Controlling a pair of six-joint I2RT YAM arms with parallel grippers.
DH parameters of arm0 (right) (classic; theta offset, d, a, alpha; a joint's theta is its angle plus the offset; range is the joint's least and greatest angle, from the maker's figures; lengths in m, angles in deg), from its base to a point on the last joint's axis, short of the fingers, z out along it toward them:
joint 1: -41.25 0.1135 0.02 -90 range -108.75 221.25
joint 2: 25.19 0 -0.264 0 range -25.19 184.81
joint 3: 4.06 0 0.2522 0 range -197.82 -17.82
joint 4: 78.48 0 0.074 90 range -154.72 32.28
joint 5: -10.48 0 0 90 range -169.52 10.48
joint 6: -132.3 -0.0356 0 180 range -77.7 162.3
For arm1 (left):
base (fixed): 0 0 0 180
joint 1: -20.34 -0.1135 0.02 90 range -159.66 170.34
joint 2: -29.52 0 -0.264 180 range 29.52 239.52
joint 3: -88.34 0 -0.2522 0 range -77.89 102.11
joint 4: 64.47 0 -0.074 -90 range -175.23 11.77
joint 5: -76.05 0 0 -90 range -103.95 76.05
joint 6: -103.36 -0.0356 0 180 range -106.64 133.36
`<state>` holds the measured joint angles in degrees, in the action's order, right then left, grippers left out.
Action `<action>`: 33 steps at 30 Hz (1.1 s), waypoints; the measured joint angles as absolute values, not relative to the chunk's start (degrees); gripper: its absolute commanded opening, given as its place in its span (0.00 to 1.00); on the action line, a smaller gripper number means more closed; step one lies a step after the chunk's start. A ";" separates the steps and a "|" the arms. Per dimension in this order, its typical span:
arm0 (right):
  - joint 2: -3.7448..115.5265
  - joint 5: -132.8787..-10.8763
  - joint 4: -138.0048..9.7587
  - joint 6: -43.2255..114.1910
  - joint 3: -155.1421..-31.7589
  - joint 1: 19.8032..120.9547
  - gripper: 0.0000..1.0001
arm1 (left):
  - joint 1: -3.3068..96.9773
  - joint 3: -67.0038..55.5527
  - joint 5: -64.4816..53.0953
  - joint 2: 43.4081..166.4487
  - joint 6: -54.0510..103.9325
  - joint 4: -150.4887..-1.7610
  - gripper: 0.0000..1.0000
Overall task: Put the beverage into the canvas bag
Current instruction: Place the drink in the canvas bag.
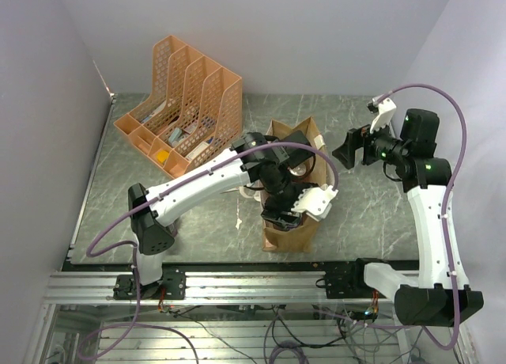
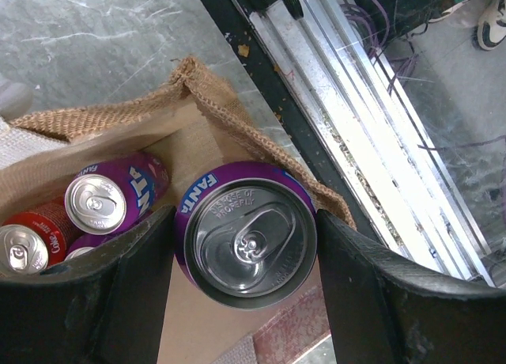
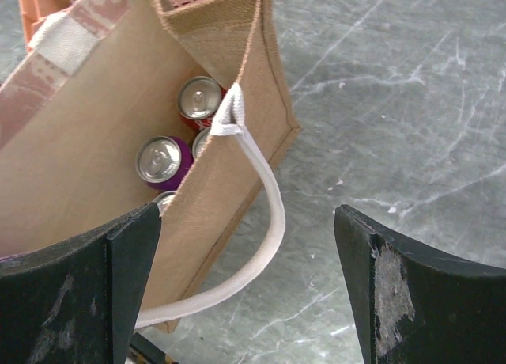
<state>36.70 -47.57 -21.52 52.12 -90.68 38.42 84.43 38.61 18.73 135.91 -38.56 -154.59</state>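
The left end effector [image 2: 245,257] is clamping a purple Fanta can [image 2: 247,241] by its sides, holding it upright at the open mouth of the canvas bag [image 2: 225,115], at the lower centre of the left wrist frame. A second Fanta can [image 2: 96,203] and a red can [image 2: 22,249] are showing their tops inside the bag at lower left. The right end effector [image 3: 247,221] is hovering with fingers apart over the tabletop [image 3: 395,103], beside the bag's white handle [image 3: 273,214]. In the overhead frame the bag is sitting at centre, an orange file organiser [image 1: 182,103] at upper left

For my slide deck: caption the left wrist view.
Left jaws hold a purple Fanta can over the open canvas bag, other cans already inside.
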 measured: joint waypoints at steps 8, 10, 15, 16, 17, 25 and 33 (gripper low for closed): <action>35.78 -37.35 -15.29 53.21 -91.40 38.36 0.86 | 85.11 36.25 17.09 135.91 -37.95 -151.74 0.07; 36.13 -35.31 -11.42 55.36 -92.38 38.36 0.85 | 85.11 35.25 16.90 135.91 -37.40 -150.70 0.07; 37.24 -33.04 -2.11 63.99 -94.59 38.36 0.81 | 85.11 32.65 15.69 135.58 -36.31 -148.29 0.07; 37.31 -32.76 -0.67 65.61 -94.59 38.36 0.80 | 85.11 32.12 15.34 135.45 -36.05 -147.90 0.07; 37.35 -32.52 0.54 66.88 -94.59 38.36 0.79 | 85.11 31.62 14.97 135.23 -35.74 -147.59 0.07; 36.89 -30.42 8.25 77.04 -94.59 38.36 0.69 | 84.65 29.70 13.20 132.57 -32.72 -145.73 0.07; 29.31 -26.70 12.49 89.72 -95.38 38.38 0.65 | 78.01 29.96 16.00 131.80 -27.19 -144.14 0.07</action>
